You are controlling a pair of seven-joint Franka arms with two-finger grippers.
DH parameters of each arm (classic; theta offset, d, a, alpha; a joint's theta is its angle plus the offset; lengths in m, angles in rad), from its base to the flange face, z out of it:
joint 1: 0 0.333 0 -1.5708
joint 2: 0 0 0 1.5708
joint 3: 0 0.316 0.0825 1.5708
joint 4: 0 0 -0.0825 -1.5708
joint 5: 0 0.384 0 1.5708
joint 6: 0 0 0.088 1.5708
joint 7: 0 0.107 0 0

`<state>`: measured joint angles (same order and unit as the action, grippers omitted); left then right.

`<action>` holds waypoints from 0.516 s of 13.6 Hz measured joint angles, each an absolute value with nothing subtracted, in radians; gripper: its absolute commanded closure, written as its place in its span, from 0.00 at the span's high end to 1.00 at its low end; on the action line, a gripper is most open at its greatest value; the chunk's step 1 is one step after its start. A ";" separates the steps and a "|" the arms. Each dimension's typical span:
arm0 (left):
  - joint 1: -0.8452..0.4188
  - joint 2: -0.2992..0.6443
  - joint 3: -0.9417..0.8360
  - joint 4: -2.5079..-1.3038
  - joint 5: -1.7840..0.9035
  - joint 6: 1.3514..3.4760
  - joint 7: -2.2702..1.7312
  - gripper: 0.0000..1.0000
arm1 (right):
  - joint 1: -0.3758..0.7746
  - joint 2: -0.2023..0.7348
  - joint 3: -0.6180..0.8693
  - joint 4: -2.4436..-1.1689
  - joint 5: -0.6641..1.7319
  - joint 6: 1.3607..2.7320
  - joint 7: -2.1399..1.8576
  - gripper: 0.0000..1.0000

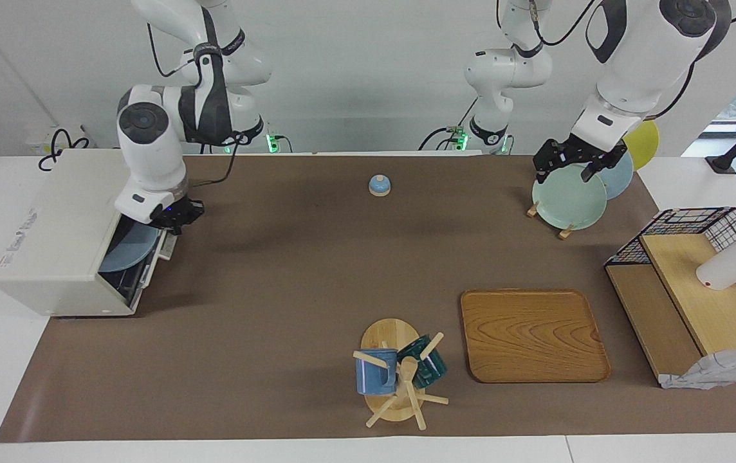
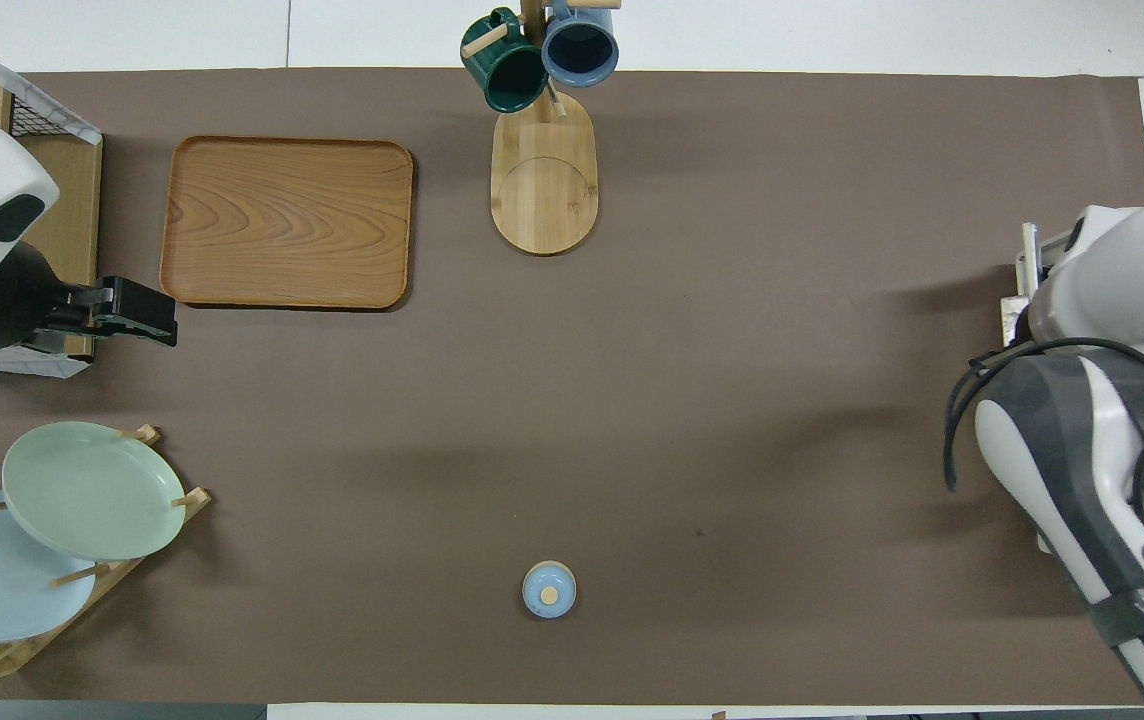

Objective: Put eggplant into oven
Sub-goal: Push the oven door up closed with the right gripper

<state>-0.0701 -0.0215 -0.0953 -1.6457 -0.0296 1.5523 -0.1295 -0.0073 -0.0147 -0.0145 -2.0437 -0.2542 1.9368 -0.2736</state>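
Two arms seen. Right gripper [image 1: 175, 215] at top edge of oven [image 1: 59, 231] door, nearly shut; finger state cannot be told. Eggplant hidden inside boxy cream oven; only pale blue plate [image 1: 125, 251] glimpsed through gap. Left gripper [image 1: 575, 159] held over round green plate [image 1: 569, 196], fingers open.

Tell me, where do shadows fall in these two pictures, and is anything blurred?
Facing view: soft, diffuse light; a faint shadow on the brown mat beside the oven, below the right gripper. Overhead view: a pale shadow band on the mat running in from the right arm; the left gripper looks sharp. No obvious blur in either view.
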 measured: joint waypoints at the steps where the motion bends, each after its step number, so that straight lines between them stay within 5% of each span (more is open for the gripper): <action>1: -0.070 -0.022 -0.095 -1.646 -0.030 1.552 -0.130 1.00 | -0.026 -0.026 -0.019 -2.042 -0.256 1.936 -0.300 0.00; 3: -0.070 -0.022 -0.095 -1.646 -0.030 1.552 -0.130 1.00 | -0.040 -0.033 -0.024 -2.037 -0.258 1.933 -0.331 0.04; 6: -0.070 -0.022 -0.095 -1.646 -0.030 1.552 -0.130 1.00 | -0.046 -0.035 -0.027 -2.023 -0.251 1.916 -0.334 0.43; 7: -0.070 -0.022 -0.095 -1.646 -0.030 1.552 -0.130 1.00 | -0.047 -0.038 -0.032 -2.014 -0.228 1.899 -0.336 0.83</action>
<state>-0.0701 -0.0215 -0.0953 -1.6457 -0.0296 1.5523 -0.1295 -0.0466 -0.0379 -0.0319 -2.0143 -0.2280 1.8990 -0.3362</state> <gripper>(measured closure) 0.000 0.855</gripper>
